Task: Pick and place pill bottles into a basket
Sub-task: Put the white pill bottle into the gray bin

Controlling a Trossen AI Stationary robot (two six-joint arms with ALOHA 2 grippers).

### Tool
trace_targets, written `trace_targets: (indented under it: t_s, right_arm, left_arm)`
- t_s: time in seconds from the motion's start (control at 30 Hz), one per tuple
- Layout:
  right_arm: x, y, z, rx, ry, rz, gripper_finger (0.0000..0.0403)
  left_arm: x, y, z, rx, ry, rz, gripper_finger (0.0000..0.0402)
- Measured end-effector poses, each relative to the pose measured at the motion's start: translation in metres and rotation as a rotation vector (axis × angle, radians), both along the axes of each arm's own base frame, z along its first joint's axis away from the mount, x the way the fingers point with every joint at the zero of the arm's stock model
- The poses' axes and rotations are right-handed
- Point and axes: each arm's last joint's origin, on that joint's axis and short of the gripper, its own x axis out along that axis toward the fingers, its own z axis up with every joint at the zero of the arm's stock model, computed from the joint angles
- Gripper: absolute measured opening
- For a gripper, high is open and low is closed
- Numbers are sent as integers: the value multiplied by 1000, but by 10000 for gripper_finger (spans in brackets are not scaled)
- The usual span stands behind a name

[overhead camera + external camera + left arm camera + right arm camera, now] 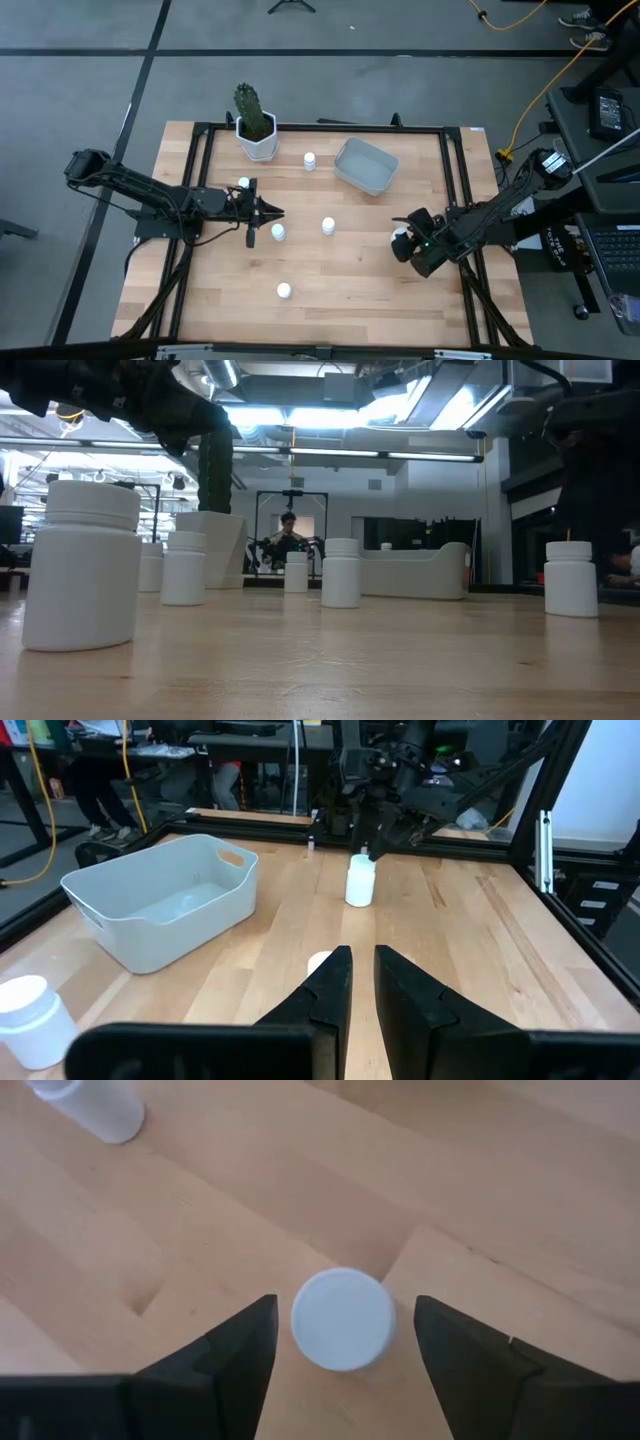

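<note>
Right wrist view showed the right gripper [345,1342] with jaws apart, straddling an upright pill bottle [343,1320] on the counter [480,1170], untouched. Farther left, the left gripper [276,213] hovered, jaws nearly together, empty. Beyond sat the basket [366,165].

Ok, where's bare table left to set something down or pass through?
Free: the front strip around the lone front bottle, and the board between the cactus pot and the left arm. Crowded: the middle, with bottles between the left pincer and the right pincer; the basket fills back right.
</note>
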Motion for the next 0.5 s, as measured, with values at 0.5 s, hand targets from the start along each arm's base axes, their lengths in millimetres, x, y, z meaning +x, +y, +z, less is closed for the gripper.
trace_targets:
  t_s: [0.5]
  right_arm:
    - [9,7,-18,-37,68,45,237]
  left_arm:
    - [0,0,0,-2,0,0,36]
